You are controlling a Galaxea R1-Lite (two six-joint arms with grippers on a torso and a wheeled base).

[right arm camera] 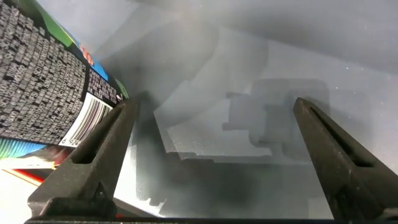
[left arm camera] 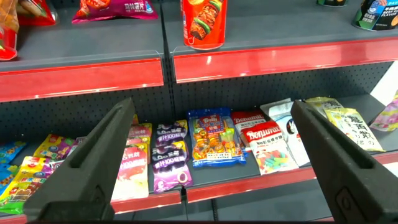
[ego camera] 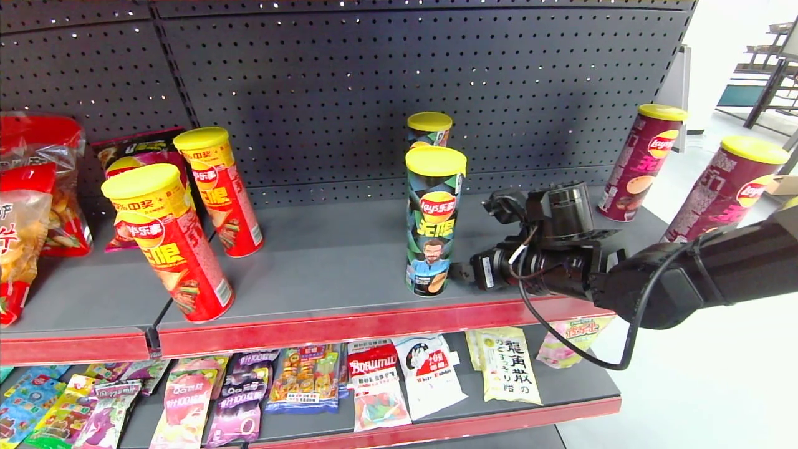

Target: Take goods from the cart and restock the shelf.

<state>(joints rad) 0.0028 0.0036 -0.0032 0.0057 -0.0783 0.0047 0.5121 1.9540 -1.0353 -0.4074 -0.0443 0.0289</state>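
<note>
Green chip can [ego camera: 433, 224]: upright at upper shelf [ego camera: 349, 259] front edge, seemingly placed; right gripper [right arm camera: 214, 104] just beside it, jaws released; left gripper [left arm camera: 212, 104] spread, empty; further cart goods probably remain.

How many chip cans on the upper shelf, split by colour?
Red cans: 2
Green cans: 2
Purple cans: 2
Total: 6
</note>
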